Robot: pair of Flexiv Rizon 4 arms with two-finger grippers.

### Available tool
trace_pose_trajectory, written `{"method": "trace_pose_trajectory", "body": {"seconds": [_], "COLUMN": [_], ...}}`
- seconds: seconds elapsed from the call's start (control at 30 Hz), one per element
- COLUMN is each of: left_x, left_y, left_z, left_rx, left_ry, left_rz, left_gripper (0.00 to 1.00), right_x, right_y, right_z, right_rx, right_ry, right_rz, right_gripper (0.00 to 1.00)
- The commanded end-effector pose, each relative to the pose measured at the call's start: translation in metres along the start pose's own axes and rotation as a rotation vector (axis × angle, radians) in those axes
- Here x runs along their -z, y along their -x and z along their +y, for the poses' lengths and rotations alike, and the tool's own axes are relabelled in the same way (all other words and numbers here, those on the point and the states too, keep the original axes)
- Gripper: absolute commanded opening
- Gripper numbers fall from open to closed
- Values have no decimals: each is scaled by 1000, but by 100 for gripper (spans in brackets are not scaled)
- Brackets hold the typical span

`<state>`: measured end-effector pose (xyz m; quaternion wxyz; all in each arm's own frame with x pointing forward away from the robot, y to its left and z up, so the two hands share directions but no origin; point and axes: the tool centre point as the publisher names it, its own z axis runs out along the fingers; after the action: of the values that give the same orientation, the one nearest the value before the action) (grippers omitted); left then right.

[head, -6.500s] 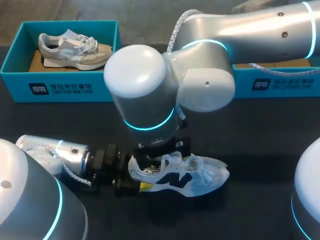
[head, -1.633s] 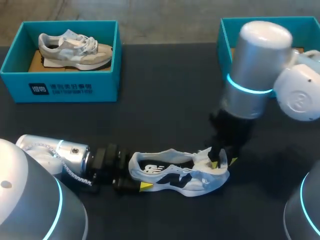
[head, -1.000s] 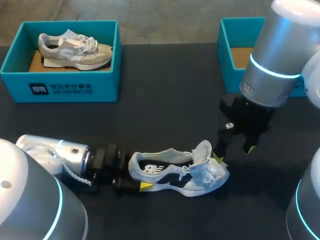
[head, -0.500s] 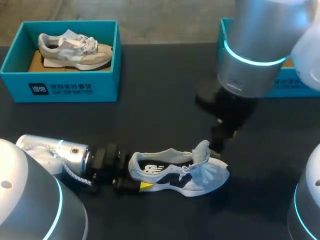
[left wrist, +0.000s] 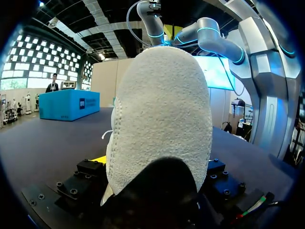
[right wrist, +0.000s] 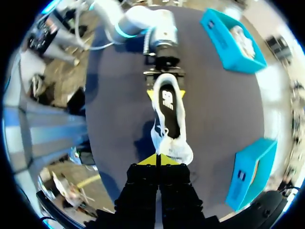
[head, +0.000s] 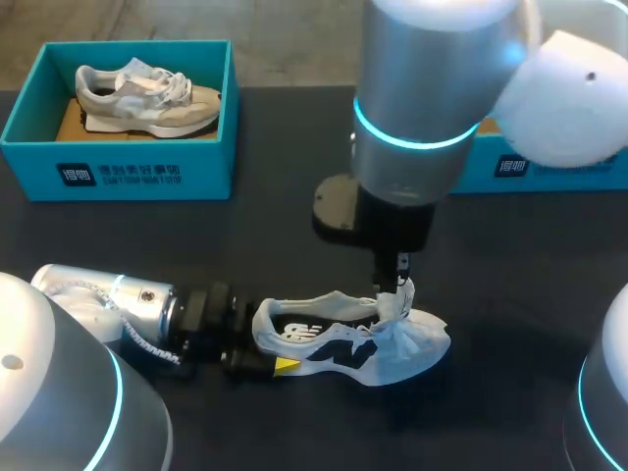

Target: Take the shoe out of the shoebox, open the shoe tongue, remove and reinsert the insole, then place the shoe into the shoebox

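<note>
A white shoe (head: 353, 343) with dark markings lies on the dark table, toe to the right, its tongue (head: 397, 299) pulled up. My left gripper (head: 267, 343) holds its heel (left wrist: 162, 119), a yellow-tipped finger on each side (right wrist: 167, 93). My right arm hangs straight down over the shoe (right wrist: 169, 114). Its gripper (head: 397, 280) is closed on the raised tongue, the two yellow tips pinching it.
A teal shoebox (head: 118, 172) at the back left holds a grey and beige shoe (head: 147, 96). A second teal shoebox (head: 549, 169) stands at the back right, partly hidden by my right arm. Bare table lies between the boxes and the shoe.
My right arm has swung left from beside the toe to over the tongue, and its fingers have gone from open to shut. The left arm and the shoe have kept still.
</note>
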<state>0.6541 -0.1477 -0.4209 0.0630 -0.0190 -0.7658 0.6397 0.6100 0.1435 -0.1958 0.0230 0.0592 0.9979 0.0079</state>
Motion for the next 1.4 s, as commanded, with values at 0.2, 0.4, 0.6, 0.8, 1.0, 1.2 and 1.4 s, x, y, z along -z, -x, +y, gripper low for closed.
{"method": "trace_pose_trajectory", "body": {"seconds": [0.2, 0.4, 0.6, 0.8, 1.0, 1.2, 1.4], "left_x": [0, 0, 0, 0, 0, 0, 0], "left_y": [0, 0, 0, 0, 0, 0, 0], "left_z": [0, 0, 0, 0, 0, 0, 0], "left_rx": [0, 0, 0, 0, 0, 0, 0], "left_ry": [2, 2, 2, 2, 2, 2, 2], "left_rz": [-2, -2, -2, -2, -2, -2, -2], "left_gripper": [0, 0, 0, 0, 0, 0, 0], "right_x": [-8, -42, -70, -95, -108, -108, -117], "right_y": [5, 6, 6, 4, 5, 5, 6], "right_z": [18, 62, 77, 84, 83, 83, 84], "right_rx": [174, 214, 170, 171, 100, 100, 91], "right_ry": [-85, -210, -231, -196, -177, -177, -167], "right_rz": [25, -1, -39, -60, -50, -50, -61], "right_gripper": [0, 0, 0, 0, 0, 0, 0]}}
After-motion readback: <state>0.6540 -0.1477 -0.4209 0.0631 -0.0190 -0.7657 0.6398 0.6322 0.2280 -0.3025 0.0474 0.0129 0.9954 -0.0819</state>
